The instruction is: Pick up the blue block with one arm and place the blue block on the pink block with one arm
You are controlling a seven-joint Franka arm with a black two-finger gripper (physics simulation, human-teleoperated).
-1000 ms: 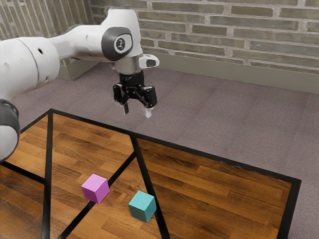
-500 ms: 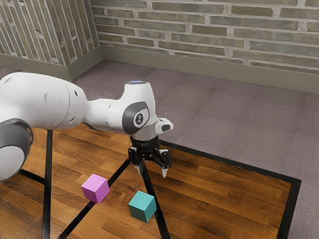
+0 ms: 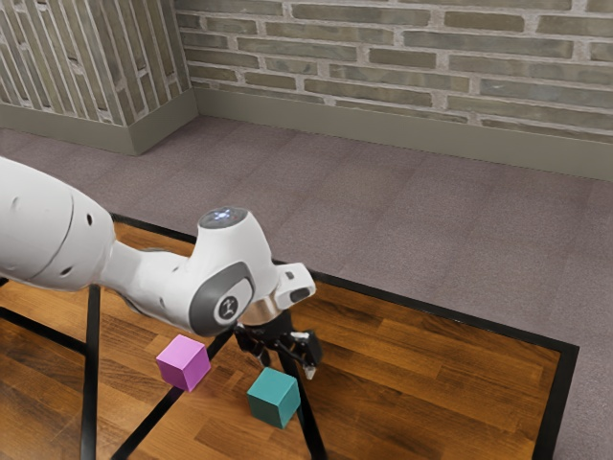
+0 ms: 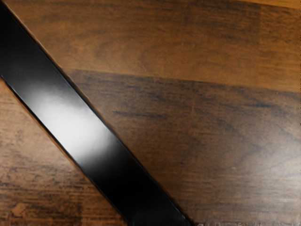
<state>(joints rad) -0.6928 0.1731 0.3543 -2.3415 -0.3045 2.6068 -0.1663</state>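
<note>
The blue block (image 3: 274, 397), teal in colour, sits on the wooden table beside a black stripe. To the exterior view's left of it lies the pink block (image 3: 183, 362), a short gap apart. My gripper (image 3: 285, 358) hangs low over the table just behind the blue block, open, with nothing between its fingers. Directly under my hand, the wrist view looks down on bare wood crossed by a black stripe (image 4: 84, 141).
The wooden table (image 3: 421, 383) has a black border and black stripes (image 3: 92, 364) dividing it. Its far edge (image 3: 431, 311) meets a grey carpet floor. A brick wall (image 3: 402, 57) stands at the back. Open wood lies to the exterior view's right of the blocks.
My arm has swung down from high above the table's far edge to just over the wood behind the blue block. Neither block has moved, and the fingers have stayed open.
</note>
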